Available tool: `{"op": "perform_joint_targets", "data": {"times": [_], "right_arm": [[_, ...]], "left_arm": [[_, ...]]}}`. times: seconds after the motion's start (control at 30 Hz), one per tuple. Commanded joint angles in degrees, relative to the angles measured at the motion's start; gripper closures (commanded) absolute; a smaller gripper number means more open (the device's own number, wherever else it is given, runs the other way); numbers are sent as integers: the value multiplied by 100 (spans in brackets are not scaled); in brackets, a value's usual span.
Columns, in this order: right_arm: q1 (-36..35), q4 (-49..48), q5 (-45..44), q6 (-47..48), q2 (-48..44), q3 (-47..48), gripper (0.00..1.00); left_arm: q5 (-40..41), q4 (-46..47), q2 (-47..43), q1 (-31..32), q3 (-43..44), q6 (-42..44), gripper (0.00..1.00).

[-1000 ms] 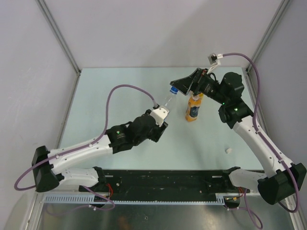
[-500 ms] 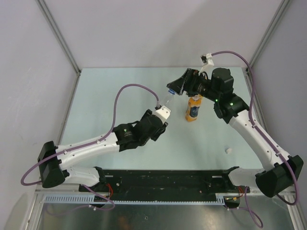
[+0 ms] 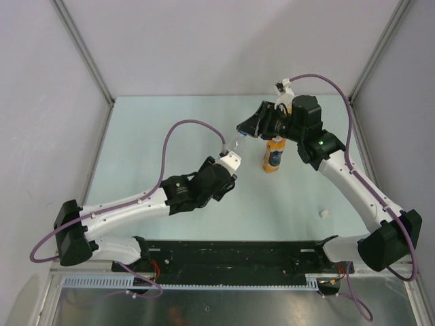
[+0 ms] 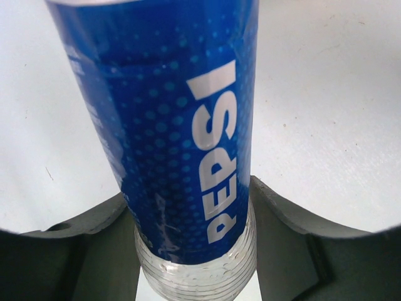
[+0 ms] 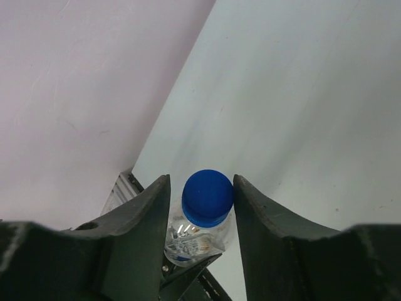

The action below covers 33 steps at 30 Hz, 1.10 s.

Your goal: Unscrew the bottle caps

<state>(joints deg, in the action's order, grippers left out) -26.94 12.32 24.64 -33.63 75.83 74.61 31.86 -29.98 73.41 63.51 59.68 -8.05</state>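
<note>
Right claw (image 5: 201,183) close around blue cap (image 5: 207,195), grip unsure | left claw (image 4: 188,191) clamps bottle (image 4: 175,125) low, tilted above desk (image 3: 149,129) middle | cap small, stiff, likely slippery: pinch its sides | bottle probably light, crushable

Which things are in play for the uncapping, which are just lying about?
In play: Pepsi bottle, held by left gripper; its blue cap, between the fingers of right gripper.
Lying about: orange bottle, standing; white cap, loose on the table.
</note>
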Motion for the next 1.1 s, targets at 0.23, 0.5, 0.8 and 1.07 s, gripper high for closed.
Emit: {"op": "perform_joint_targets", "data": {"times": [0.23, 0.5, 0.8, 1.07], "right_arm": [[-23, -155, 252, 8, 13, 266, 88], [-22, -226, 422, 311, -59, 265, 100], [58, -485, 956, 657, -271, 232, 100], [253, -1113, 1774, 695, -535, -21, 100]], "left_arm": [[175, 62, 78, 40, 241, -98, 100], [175, 63, -11, 39, 153, -172, 100], [-298, 152, -127, 16, 120, -154, 100], [-1564, 930, -805, -151, -267, 119, 100]]}}
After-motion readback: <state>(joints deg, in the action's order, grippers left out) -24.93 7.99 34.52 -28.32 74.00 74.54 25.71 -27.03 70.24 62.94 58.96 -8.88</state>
